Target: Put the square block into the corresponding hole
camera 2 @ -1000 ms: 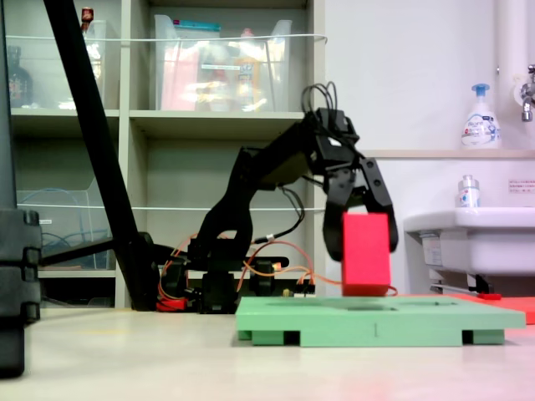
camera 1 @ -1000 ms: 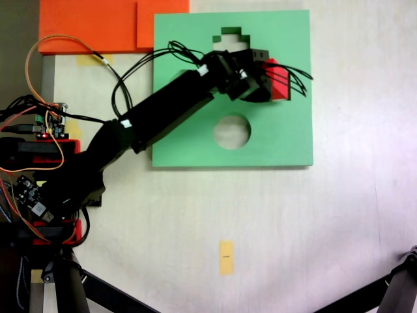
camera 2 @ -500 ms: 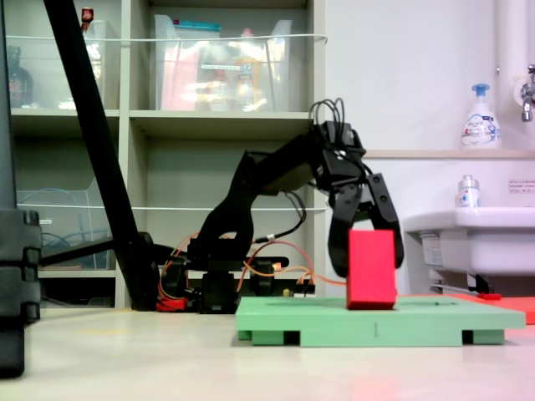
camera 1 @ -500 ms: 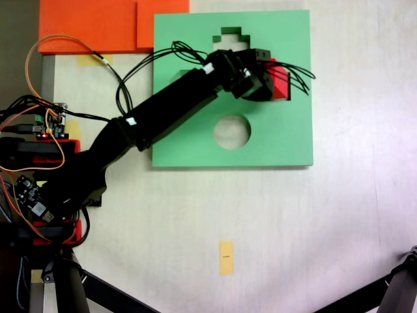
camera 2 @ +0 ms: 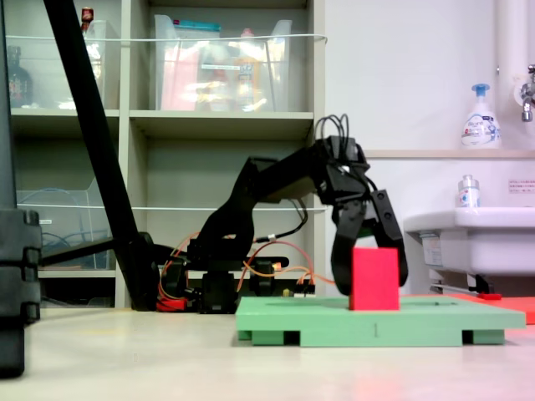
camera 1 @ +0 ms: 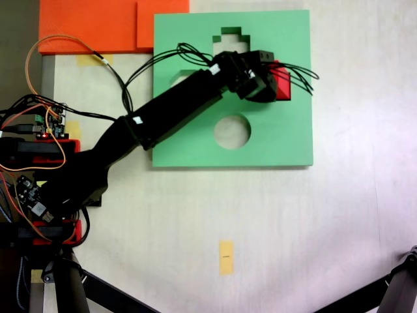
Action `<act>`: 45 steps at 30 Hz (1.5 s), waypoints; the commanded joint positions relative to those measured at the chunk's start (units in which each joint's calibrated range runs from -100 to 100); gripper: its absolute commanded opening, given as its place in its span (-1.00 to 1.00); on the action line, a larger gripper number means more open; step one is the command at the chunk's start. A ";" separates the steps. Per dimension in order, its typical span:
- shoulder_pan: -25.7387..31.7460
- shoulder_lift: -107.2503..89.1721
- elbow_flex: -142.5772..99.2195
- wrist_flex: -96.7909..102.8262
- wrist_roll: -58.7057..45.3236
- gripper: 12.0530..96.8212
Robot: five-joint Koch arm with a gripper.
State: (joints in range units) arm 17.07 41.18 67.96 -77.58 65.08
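Observation:
In a fixed view from the side, the red square block (camera 2: 374, 276) stands upright with its lower part sunk into the green foam board (camera 2: 435, 322). My gripper (camera 2: 373, 284) is shut on it, one finger on each side. From above, the block (camera 1: 283, 83) shows at the board's (camera 1: 273, 147) right side, just beyond the gripper (camera 1: 273, 83). The square hole is hidden under block and gripper. A cross-shaped cutout (camera 1: 229, 37) and a round-looking cutout (camera 1: 232, 131) lie open.
Orange foam sheets (camera 1: 98, 26) touch the board's top-left corner. The arm's base and wired electronics (camera 1: 39, 130) sit at the left table edge. A yellow tape mark (camera 1: 226, 257) lies on the table below the board. Black stand legs (camera 1: 98, 290) cross the bottom corners.
The gripper has lowered the block, which hung above the board a second ago. Its lower part now sits inside the board. The arm has stretched slightly to the right.

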 commanded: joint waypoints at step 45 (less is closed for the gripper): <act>-20.46 -97.60 -27.78 14.27 -51.23 0.27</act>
State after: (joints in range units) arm -2.08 -47.33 48.26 -75.53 14.58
